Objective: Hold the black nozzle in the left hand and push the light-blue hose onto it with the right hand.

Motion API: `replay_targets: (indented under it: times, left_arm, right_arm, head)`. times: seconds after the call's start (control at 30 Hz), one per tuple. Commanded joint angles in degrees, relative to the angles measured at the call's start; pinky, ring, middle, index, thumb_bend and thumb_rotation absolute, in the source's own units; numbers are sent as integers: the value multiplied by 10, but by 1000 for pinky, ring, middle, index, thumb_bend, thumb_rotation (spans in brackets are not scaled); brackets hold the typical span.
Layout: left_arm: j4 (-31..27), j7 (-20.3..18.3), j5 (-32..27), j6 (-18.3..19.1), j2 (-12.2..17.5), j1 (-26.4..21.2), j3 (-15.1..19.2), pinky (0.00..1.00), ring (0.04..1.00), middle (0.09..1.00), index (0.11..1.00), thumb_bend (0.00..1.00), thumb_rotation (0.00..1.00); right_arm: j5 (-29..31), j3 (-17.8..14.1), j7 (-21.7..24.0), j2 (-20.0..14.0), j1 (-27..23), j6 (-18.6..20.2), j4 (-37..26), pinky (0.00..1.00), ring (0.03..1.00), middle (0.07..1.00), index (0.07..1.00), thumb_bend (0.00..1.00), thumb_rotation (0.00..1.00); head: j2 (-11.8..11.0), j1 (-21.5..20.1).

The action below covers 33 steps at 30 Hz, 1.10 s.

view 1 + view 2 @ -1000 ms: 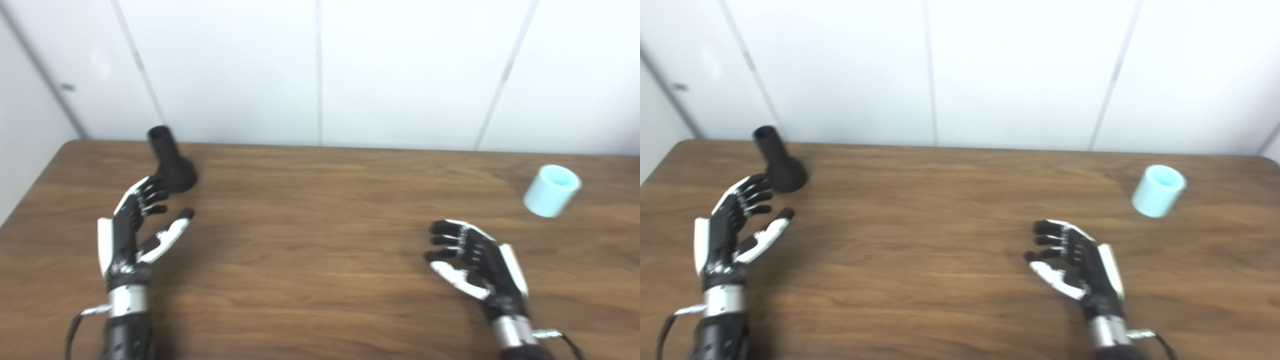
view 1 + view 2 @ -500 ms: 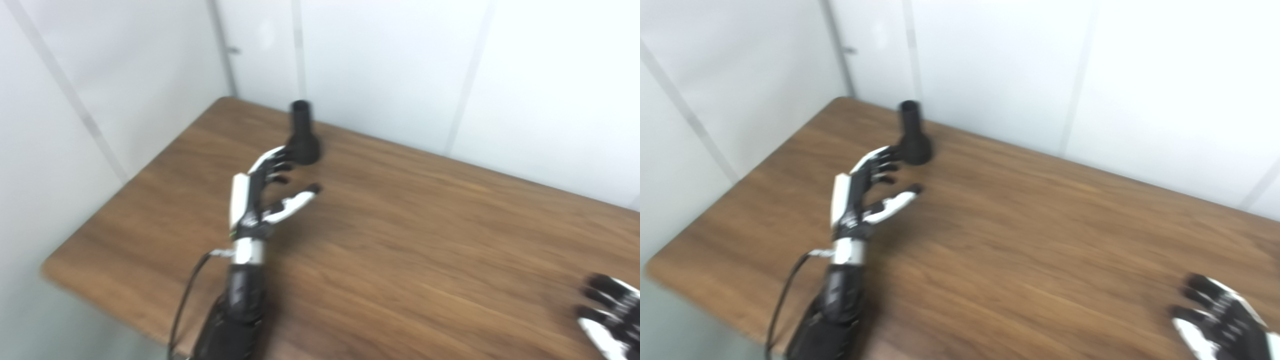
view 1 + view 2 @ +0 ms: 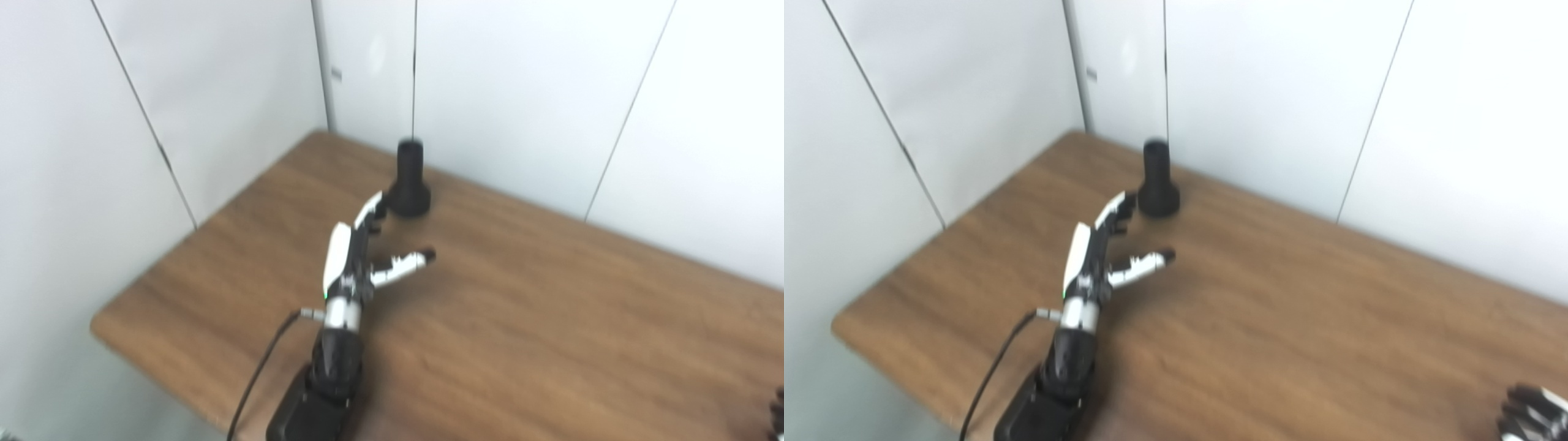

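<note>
The black nozzle (image 3: 408,182) stands upright on its wide base near the table's far left corner, narrow end up. My left hand (image 3: 367,248) is just in front of it, open, with the thumb spread to the right and the fingertips close beside the nozzle's base; I cannot tell if they touch. Only the fingertips of my right hand (image 3: 1528,411) show at the bottom right corner of the right eye view, and they hold nothing that I can see. The light-blue hose is out of view.
The brown wooden table (image 3: 551,318) runs from the left corner to the right edge of the picture. White wall panels (image 3: 502,92) stand close behind the nozzle and along the table's left side. A black cable (image 3: 257,373) hangs from my left wrist.
The camera has swung to the left, so the hose and most of my right hand have left the picture. My left hand stays open beside the nozzle, turned more edge-on.
</note>
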Motion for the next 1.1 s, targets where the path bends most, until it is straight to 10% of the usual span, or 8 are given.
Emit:
replay_targets:
  times: [0.0,1.07]
  left_arm:
    - [-7,1,11,9,17,-21,-1,824,890,909,935,951,341]
    - [80,-71,18,147,119,-137,-48,774,886,943,967,1000,293]
  right_arm:
    - [-10,-5,-10,-6,-2,-14,5,567,670,690,650,271,394]
    - [-20,-3,-16,9,10,-14,-15,483,624,656,609,444,593]
  head:
    - [0,-2]
    - [2,-30]
